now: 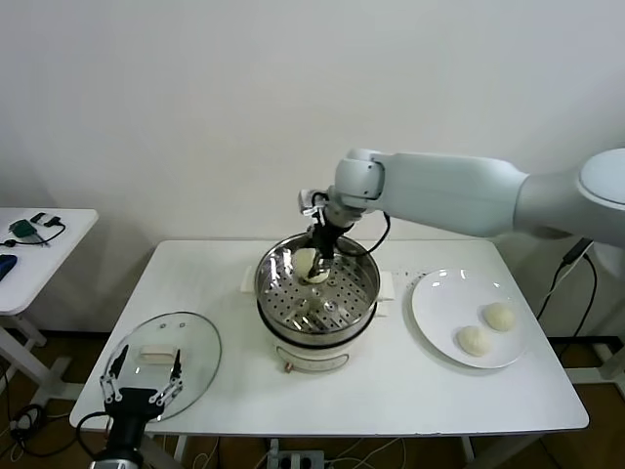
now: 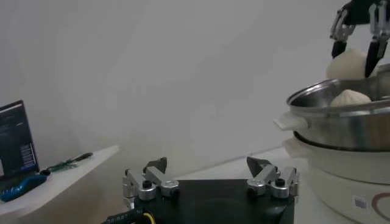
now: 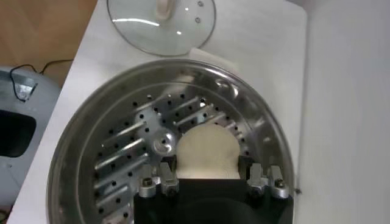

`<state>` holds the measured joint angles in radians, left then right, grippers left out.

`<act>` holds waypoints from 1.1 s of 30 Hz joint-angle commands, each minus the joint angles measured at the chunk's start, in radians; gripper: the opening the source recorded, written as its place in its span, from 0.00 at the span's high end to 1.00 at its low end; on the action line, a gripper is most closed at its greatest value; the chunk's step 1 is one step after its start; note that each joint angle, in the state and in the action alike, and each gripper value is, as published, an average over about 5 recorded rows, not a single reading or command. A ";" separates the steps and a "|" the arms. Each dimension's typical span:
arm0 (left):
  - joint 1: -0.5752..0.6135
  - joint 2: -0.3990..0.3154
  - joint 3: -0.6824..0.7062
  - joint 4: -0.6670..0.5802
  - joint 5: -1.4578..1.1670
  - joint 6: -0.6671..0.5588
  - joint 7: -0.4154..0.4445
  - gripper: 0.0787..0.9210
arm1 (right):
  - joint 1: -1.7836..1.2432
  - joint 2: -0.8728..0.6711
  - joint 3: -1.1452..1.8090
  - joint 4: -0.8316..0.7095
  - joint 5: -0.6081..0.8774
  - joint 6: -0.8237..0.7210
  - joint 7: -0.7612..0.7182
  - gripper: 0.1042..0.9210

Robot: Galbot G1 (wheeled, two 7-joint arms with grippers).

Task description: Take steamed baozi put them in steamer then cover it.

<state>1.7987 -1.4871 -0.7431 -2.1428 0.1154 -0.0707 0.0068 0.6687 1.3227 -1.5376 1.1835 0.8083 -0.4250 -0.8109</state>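
Right end effector (image 1: 318, 260) clamped on a smooth cream-white domed baozi (image 1: 308, 264) just above the shiny round steel steamer (image 1: 363, 293). Left end effector (image 1: 143, 377) spread apart, at the surface's (image 1: 391, 391) near-left edge by the clear glass cover (image 1: 190, 337).

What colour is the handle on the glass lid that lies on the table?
The handle of the glass lid is flat and white, best seen in the head view.
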 commanded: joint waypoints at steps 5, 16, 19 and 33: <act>-0.006 -0.001 -0.002 0.006 0.003 0.003 0.004 0.12 | -0.085 0.108 -0.017 -0.050 -0.016 -0.024 0.026 0.33; -0.016 -0.001 -0.002 0.014 0.002 0.005 0.005 0.12 | -0.096 0.097 0.001 -0.064 -0.012 -0.018 0.009 0.16; -0.020 -0.002 -0.002 0.014 0.003 0.008 0.005 0.12 | -0.056 0.068 0.003 -0.052 -0.014 -0.006 -0.025 0.13; -0.029 -0.009 0.002 0.015 0.012 0.016 0.017 0.12 | 0.195 -0.413 -0.052 0.161 -0.093 0.101 -0.213 0.12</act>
<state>1.7768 -1.4918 -0.7419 -2.1264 0.1223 -0.0614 0.0133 0.7632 1.1387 -1.5697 1.2570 0.7571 -0.3576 -0.9499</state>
